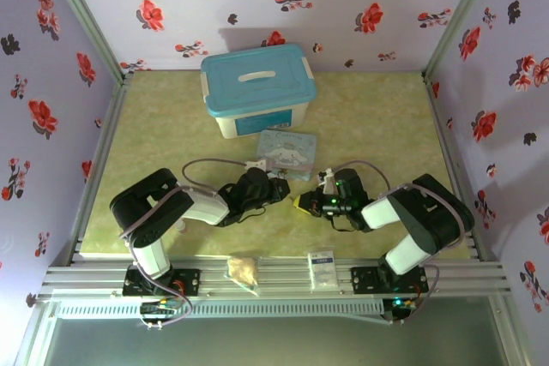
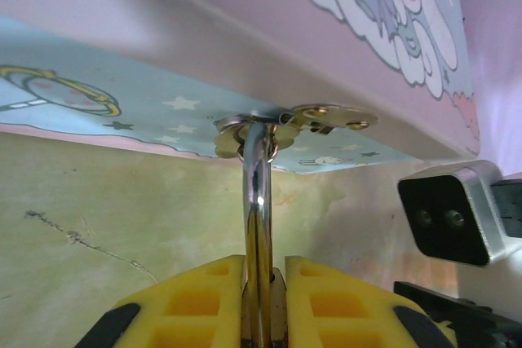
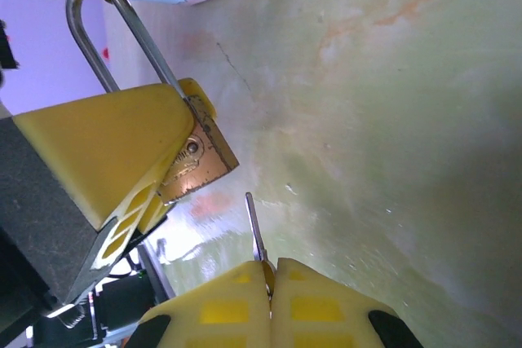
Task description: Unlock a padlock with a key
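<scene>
Clamping the small brass-gold rectangular padlock (image 3: 196, 160) from both sides, the left jaws are closed tight on it. Their chunky yellow moulded-plastic fingers (image 2: 204, 303), hollowed into ribbed pockets, press against the flat metal body and the foot of its shackle. The thin, polished silver U-shaped shackle (image 2: 258, 193) rises from between them and threads through a small brass ring on the hasp of the light-blue cartoon tin (image 1: 287, 153), so the padlock sits at the tin's near edge, between the two arms. The worktop (image 1: 386, 126) under it is a pale green, faintly marbled mat with a few fine scratches.

From the right wrist, the brass body looks dull and worn, square-cornered, with a small round mark on its face. One lower corner sticks out past the yellow finger.

The right jaws are closed too, pinching the tiny, slim grey metal key (image 3: 256, 230) between their own yellow fingers (image 3: 326, 311). Only its narrow flat blade projects, pointing up toward the padlock's exposed corner, near it but apart.

Behind the tin stands a white plastic storage box with a teal lid (image 1: 257, 83).
</scene>
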Motion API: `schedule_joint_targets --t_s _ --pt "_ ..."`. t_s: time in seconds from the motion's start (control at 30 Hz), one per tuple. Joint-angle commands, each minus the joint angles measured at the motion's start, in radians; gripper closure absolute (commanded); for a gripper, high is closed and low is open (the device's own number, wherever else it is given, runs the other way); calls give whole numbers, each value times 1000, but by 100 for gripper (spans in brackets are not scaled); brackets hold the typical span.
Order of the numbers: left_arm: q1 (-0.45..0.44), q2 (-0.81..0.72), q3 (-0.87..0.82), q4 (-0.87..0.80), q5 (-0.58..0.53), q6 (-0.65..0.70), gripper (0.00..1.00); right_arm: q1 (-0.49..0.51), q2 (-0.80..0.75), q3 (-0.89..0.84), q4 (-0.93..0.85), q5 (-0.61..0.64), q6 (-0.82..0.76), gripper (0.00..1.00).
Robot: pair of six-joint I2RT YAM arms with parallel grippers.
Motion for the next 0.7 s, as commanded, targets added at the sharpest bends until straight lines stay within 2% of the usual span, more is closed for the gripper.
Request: schedule_joint_targets --t_s 0.0,0.3,0.67 --pt "-8 3 -12 151 -4 -38 91 0 25 -12 122 -44 37 100" --pt "-8 13 -27 207 5 -61 91 -3 43 -13 182 -35 57 100" --pt "-8 42 -41 273 19 -98 92 -19 134 -54 424 -31 157 100"
